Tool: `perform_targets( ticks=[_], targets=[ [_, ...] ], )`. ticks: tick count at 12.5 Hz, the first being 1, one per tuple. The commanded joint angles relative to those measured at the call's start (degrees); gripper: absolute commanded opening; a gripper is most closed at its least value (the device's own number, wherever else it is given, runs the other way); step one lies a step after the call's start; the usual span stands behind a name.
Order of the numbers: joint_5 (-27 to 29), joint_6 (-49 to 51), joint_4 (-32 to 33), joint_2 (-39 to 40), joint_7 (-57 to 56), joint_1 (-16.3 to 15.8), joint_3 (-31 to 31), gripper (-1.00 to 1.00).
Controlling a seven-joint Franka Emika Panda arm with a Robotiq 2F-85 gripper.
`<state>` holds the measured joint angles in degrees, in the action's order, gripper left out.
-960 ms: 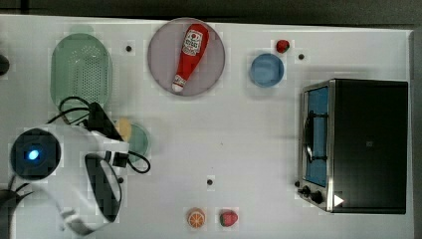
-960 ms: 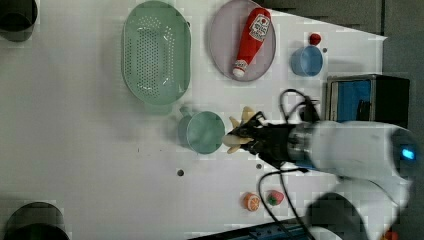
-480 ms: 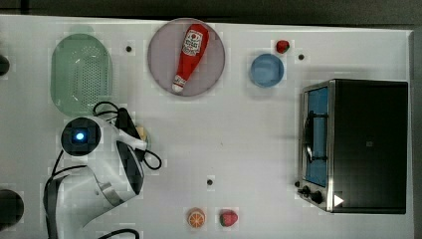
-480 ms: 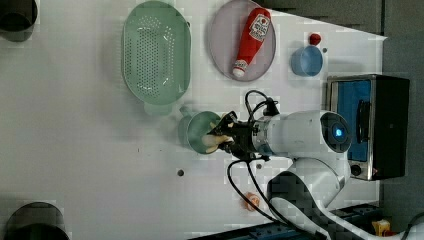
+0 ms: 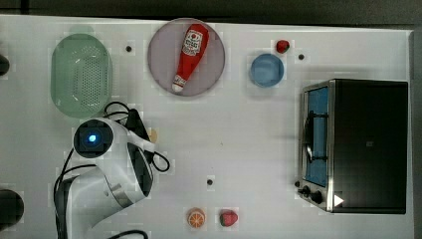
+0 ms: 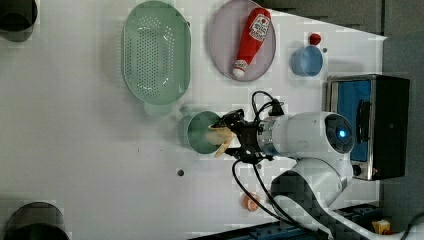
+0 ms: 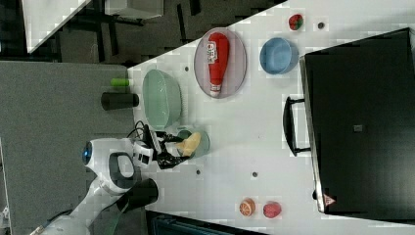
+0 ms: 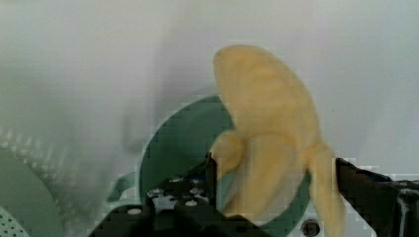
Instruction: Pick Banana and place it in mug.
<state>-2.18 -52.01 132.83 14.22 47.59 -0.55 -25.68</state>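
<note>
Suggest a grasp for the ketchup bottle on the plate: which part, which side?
Take the ketchup bottle across its wide red body, straight down from above. It lies flat on the plate, cap toward the top view's lower left; close across its short axis, since the neck tapers and may slip.

In the top view, the white robot arm (image 5: 107,164) hides the teal-green round mug at centre left; a sliver of the pale-yellow toy banana (image 5: 153,135) shows.

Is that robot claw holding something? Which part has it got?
One end of the banana lies within the gripper, above the mug. Whether it is gripped or loose cannot be told.
</note>
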Motion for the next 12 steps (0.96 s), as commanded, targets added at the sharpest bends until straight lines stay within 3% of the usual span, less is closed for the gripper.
perform_targets(
  ticks=[1, 3, 6, 9, 12],
  targets=[
    [-0.64, -0.68, -0.79, -3.32, 3.67, -1.02, -1.37, 1.00],
    [-0.47, -2.33, -1.86, -5.00, 3.64, -0.86, -1.03, 1.00],
    [-0.45, 3.34, -2.62, -11.51, 2.83, -0.03, 1.37, 1.00],
    [-0.44, 18.06, -6.30, -19.76, -10.61, 0.93, 6.97, 1.00],
    [-0.44, 25.92, -11.29, -24.29, -23.55, 1.75, 14.63, 1.00]
  ],
)
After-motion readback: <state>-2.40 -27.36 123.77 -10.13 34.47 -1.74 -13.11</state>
